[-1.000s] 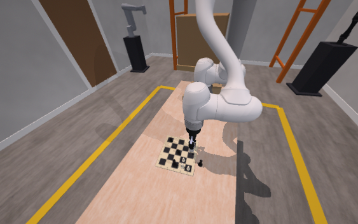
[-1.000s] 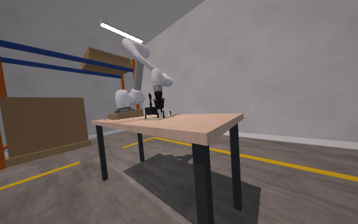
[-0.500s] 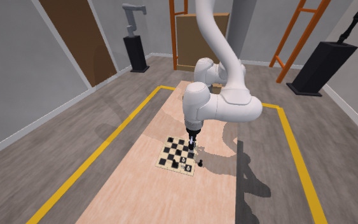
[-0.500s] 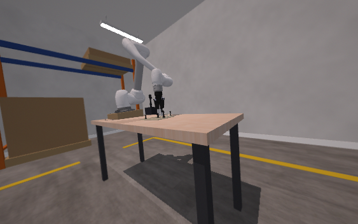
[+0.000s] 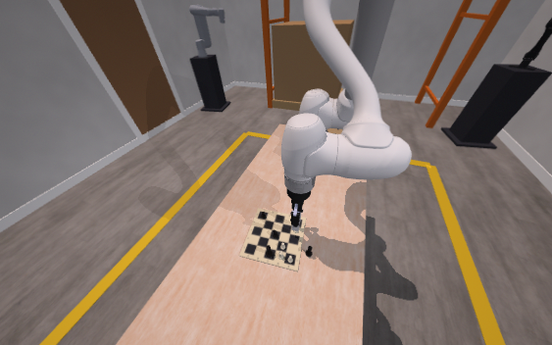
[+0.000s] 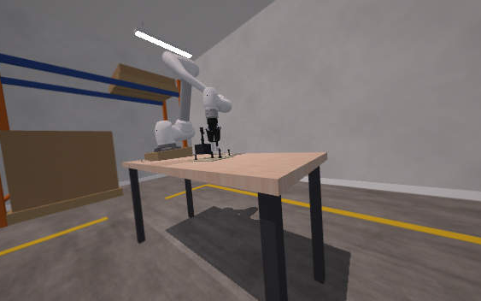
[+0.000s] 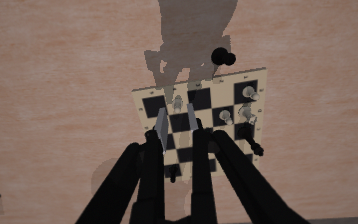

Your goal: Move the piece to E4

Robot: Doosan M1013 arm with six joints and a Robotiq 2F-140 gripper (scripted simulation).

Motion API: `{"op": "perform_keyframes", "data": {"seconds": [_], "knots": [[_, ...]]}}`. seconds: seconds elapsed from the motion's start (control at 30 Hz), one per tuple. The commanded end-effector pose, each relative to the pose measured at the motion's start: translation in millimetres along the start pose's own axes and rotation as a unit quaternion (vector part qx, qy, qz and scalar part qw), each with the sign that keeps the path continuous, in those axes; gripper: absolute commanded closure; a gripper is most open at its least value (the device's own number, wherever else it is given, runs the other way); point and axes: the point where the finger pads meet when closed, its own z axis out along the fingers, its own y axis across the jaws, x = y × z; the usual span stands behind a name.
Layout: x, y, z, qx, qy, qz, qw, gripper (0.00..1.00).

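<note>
Currently hovering over the far part of the chessboard, tool pointing straight down from the white arm. Fingers parted only narrowly, gripping nothing: both pads flank a small white piece with a visible gap on each side. Seen from the wrist, that white piece stands upright on a light square next to the board's far edge. Black piece sits off the board on the bench, just beyond the board's edge and apart from it; looks upright in the top view. Three more white pieces clustered toward the right side of the board in the wrist view, plus a black piece at the right margin. Another black piece partly hidden between the tool's links on the near side. Square letters and digits too small to read, so cannot tell which squares are E3 and E4. Exterior view: tool above the board, well clear of the bench's near edge.
</note>
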Motion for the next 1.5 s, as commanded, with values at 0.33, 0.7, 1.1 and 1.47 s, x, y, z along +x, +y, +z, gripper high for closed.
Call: {"op": "perform_keyframes", "data": {"seconds": [0.33,0.7,1.1,1.47], "knots": [[0,0,-51,0.0,0.0,0.0,1.0,0.8],[0,0,-57,0.0,0.0,0.0,1.0,0.0],[0,0,-57,0.0,0.0,0.0,1.0,0.0],[0,0,-61,0.0,0.0,0.0,1.0,0.0]]}}
